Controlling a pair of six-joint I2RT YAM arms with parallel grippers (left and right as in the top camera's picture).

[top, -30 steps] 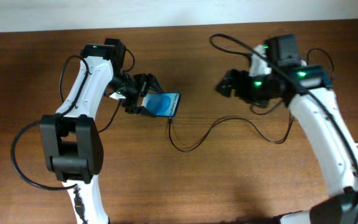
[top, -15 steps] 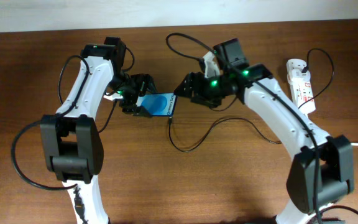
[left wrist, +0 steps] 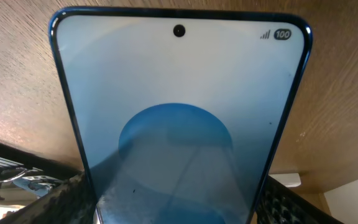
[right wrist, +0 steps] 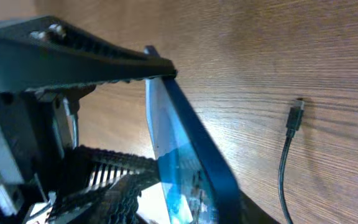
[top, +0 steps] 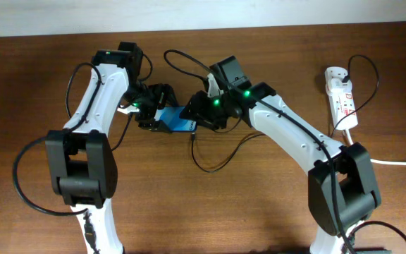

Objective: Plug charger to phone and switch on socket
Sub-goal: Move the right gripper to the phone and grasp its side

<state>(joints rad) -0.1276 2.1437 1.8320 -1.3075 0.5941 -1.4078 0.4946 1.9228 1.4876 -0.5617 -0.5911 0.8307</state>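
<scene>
The phone [top: 177, 118], blue-screened, is held off the table at centre-left by my left gripper [top: 155, 116], which is shut on its left end. It fills the left wrist view [left wrist: 179, 93] with my left fingers [left wrist: 173, 214] on both sides. My right gripper [top: 197, 115] is at the phone's right end. In the right wrist view the phone [right wrist: 188, 140] runs edge-on between my right fingers [right wrist: 191, 214], which look open with a gap showing. The charger tip [top: 192, 139] lies on the wood just below the phone [right wrist: 295, 116]. The white socket [top: 340, 95] lies at the far right.
The charger's thin black cable loops across the middle of the table [top: 220, 166] toward the socket. A thick white cord [top: 400, 163] leaves at the right edge. Black arm cables arch above both wrists.
My right arm has swung left from near the socket to the phone's right end. The left gripper and phone have stayed put. The charger cable has not moved.
</scene>
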